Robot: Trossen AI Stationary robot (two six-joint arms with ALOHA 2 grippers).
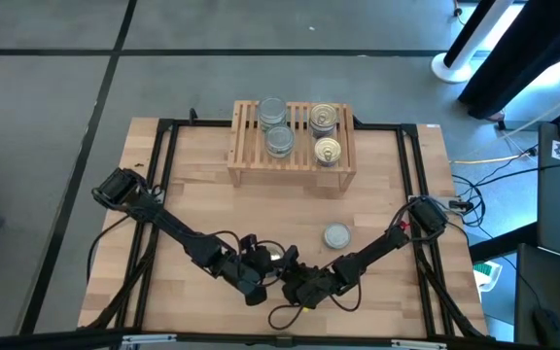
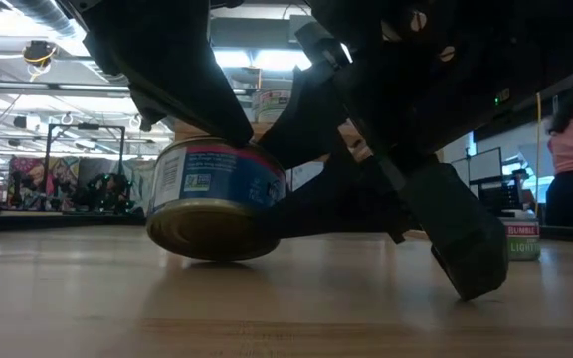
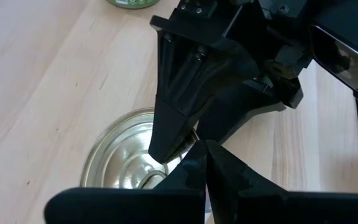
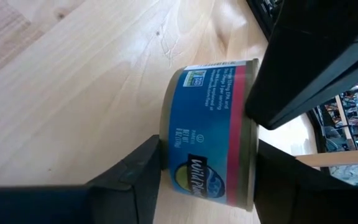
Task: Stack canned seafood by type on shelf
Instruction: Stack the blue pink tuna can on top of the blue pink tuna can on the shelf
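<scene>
1. The right claw sits low at the near middle of the tabletop, its fingers partly open on either side of a blue-labelled tin. I cannot tell whether they grip it yet.
2. That tin is tipped up off the wood on one edge, its gold-coloured end showing.
3. The left claw is fully closed, holds nothing, and presses against the tin from the other side.
4. One silver-topped tin lies alone, just to the right and farther off.
5. On the shelf at the far edge, silver-topped tins stand left and gold-topped tins right.
6. As I judge it, the task is mostly done, with two tins left to shelve.
</scene>
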